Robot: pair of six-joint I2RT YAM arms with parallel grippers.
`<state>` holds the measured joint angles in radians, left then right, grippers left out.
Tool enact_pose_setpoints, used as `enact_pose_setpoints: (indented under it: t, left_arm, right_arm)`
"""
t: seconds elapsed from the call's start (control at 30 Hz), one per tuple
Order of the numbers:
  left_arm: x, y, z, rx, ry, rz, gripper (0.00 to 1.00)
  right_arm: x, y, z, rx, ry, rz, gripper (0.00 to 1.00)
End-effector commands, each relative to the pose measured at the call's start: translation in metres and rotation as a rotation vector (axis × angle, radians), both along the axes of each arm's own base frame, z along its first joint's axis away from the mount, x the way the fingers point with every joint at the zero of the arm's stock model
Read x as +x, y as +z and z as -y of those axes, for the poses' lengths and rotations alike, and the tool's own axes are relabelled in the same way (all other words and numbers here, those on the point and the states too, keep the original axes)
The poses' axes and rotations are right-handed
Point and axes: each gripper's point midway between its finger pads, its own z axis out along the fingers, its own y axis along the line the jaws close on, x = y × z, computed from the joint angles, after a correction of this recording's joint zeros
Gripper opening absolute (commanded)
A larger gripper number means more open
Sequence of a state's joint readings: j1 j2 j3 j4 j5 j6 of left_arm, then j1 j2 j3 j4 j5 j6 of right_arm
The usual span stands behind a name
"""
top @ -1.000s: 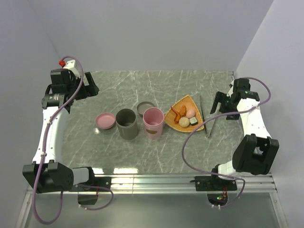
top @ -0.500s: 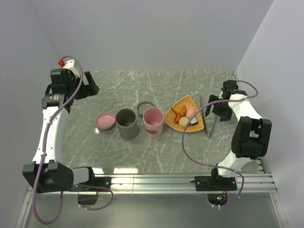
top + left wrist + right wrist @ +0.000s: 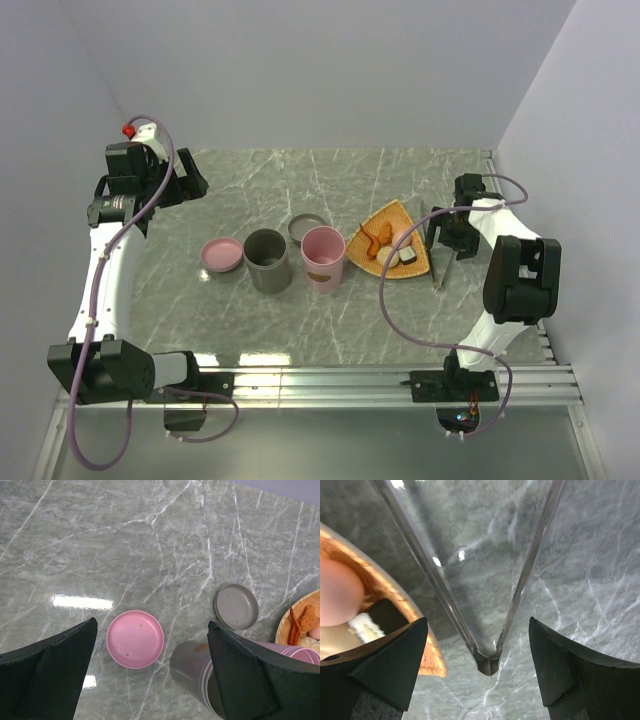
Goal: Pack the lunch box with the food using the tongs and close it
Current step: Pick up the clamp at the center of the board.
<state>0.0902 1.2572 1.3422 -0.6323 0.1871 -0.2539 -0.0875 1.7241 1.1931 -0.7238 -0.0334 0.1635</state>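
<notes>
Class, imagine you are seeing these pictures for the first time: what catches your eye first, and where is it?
The orange tray of food, right of centre, stands out most, with a pink cup and a grey cup side by side to its left. Just past the tray's right edge, the right end effector hangs open over the joined end of the silver tongs.

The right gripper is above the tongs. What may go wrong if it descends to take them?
1. The thin tongs lie flat on the table; the open right gripper may slip off them or pinch their arms shut.
2. One finger is close to the rim of the orange tray; descending, it may knock the tray and scatter the food.
</notes>
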Motion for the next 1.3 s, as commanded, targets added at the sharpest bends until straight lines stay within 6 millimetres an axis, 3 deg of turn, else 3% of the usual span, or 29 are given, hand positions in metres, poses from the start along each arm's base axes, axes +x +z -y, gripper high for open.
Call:
enact_pose_setpoints:
  t: [0.0, 0.27, 0.87, 0.97, 1.0, 1.1, 1.27]
  left_arm:
    - [0.007, 0.025, 0.004, -0.016, -0.010, 0.072, 0.99]
    - [0.007, 0.023, 0.004, -0.015, -0.008, 0.070, 0.99]
    - [0.009, 0.018, 0.002, -0.012, -0.006, 0.061, 0.99]
    - [0.010, 0.019, 0.003, -0.011, -0.009, 0.060, 0.99]
    - [0.010, 0.019, 0.003, -0.011, -0.009, 0.061, 0.99]
    - [0.010, 0.020, 0.003, -0.011, -0.011, 0.060, 0.99]
    - [0.009, 0.021, 0.004, -0.012, -0.014, 0.063, 0.99]
  right_arm:
    - [0.001, -0.005, 0.003, -0.029, -0.005, -0.001, 0.88]
    - [0.004, 0.002, 0.009, -0.067, -0.013, 0.002, 0.90]
    - [0.020, -0.035, 0.012, -0.080, 0.034, 0.004, 0.85]
    - [0.016, -0.047, 0.012, -0.073, 0.076, -0.031, 0.79]
    - [0.015, -0.049, 0.012, -0.076, 0.093, -0.036, 0.70]
    - [0.011, -0.056, 0.013, -0.068, 0.102, -0.049, 0.60]
    - [0.013, -0.033, 0.015, -0.051, 0.125, -0.009, 0.59]
